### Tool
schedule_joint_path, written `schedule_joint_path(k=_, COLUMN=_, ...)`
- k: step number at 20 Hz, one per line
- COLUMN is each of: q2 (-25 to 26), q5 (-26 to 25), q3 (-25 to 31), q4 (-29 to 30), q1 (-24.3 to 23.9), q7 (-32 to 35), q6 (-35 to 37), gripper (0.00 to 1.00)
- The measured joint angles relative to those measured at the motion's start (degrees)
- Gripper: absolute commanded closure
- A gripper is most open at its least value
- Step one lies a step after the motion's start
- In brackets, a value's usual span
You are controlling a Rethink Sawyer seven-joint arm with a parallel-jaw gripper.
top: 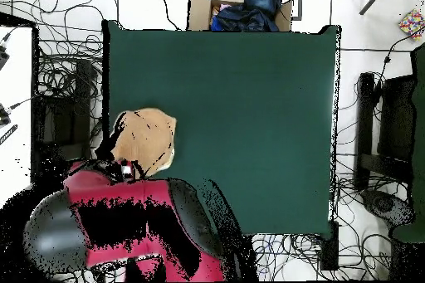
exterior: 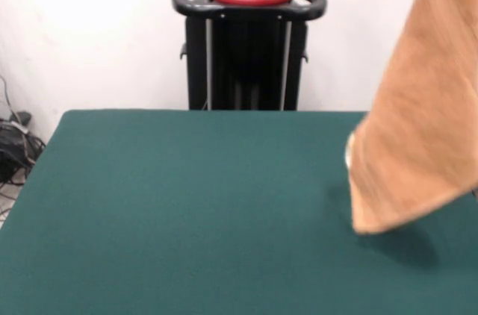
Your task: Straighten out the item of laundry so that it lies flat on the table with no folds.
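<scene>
Towel (exterior: 422, 113) is hanging in the air at the right edge of the front view – orange-tan terry, draped from above the frame, bunched and folded on itself rather than spread. Its lowest corner sits just over the green bench (exterior: 187, 210), with a shadow on the felt beneath it; can't tell if the tip touches. A small white bit, probably the tag, shows on its left edge. Whatever holds it is out of frame at the top in the front view. Overhead view: towel (top: 146, 140) shows as a compact lump at the bench's (top: 249, 105) left edge, on the robot's side, right next to the red and black arm (top: 133, 213). Claw itself isn't clearly visible in either view – hidden by the cloth and arm, but it's clamped on the towel. Pedestal (exterior: 246, 46) stands behind the far edge of the bench in the front view. Cardboard box (top: 241, 10) with dark blue cloth in it sits beyond the bench's far side overhead, cables all over the floor around
</scene>
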Motion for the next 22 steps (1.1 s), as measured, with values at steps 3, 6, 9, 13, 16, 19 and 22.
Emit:
schedule_joint_path(k=3, q2=-1.95, q5=0.07, q3=-0.01, q4=-2.25, q1=0.43, q7=0.0, q6=9.14, gripper=1.0)
schedule_joint_path(k=6, q2=-3.23, q5=0.17, q3=-0.01, q4=-4.2, q1=1.13, q7=0.0, q6=15.31, gripper=1.0)
schedule_joint_path(k=9, q2=-4.22, q5=0.18, q3=-0.01, q4=-5.98, q1=2.49, q7=0.01, q6=18.24, gripper=1.0)
schedule_joint_path(k=13, q2=-4.43, q5=0.16, q3=0.0, q4=-7.19, q1=4.97, q7=0.29, q6=17.12, gripper=1.0)
schedule_joint_path(k=16, q2=-4.35, q5=0.15, q3=-0.01, q4=-7.32, q1=6.42, q7=0.92, q6=15.68, gripper=1.0)
schedule_joint_path(k=19, q2=-3.84, q5=0.14, q3=-0.05, q4=-7.32, q1=8.6, q7=3.08, q6=13.25, gripper=1.0)
schedule_joint_path(k=22, q2=-3.22, q5=0.14, q3=-0.07, q4=-7.31, q1=10.56, q7=6.16, q6=11.0, gripper=1.0)
